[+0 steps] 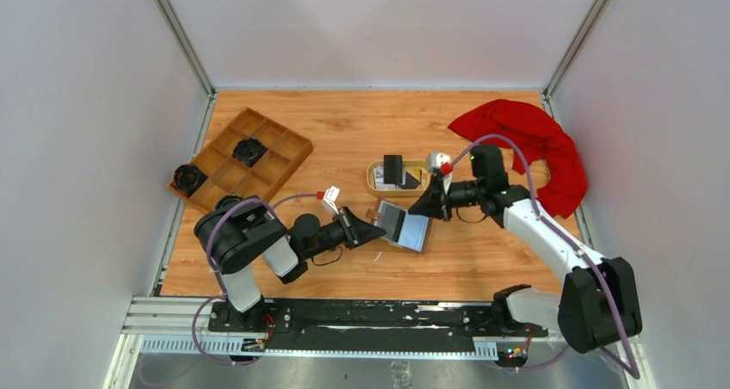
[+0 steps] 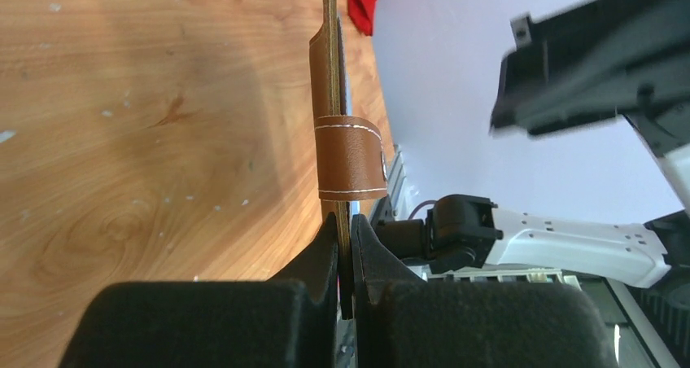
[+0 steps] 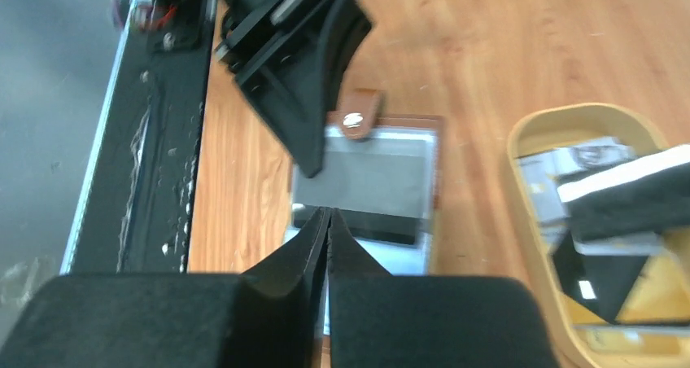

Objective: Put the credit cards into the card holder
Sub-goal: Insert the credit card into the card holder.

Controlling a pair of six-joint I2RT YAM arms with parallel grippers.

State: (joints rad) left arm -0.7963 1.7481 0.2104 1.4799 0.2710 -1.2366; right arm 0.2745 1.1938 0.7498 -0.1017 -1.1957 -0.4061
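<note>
The brown card holder (image 1: 405, 225) is held open above the table, grey pockets up. My left gripper (image 1: 372, 231) is shut on its left edge; in the left wrist view the holder (image 2: 329, 75) stands edge-on between the fingers (image 2: 325, 250), its strap (image 2: 350, 158) wrapped round it. My right gripper (image 1: 423, 206) is shut, its tips (image 3: 328, 213) hovering over the holder's (image 3: 366, 173) inside, near a dark card (image 3: 366, 230) that shows below the grey pocket. More credit cards sit in the oval tan dish (image 1: 372, 178): whitish printed ones (image 3: 569, 160) and a black one (image 3: 602, 278).
A red cloth (image 1: 525, 139) lies at the back right. A wooden compartment tray (image 1: 284, 144) at the back left holds black round parts (image 1: 250, 151). The arms' base rail (image 1: 344, 320) runs along the near edge.
</note>
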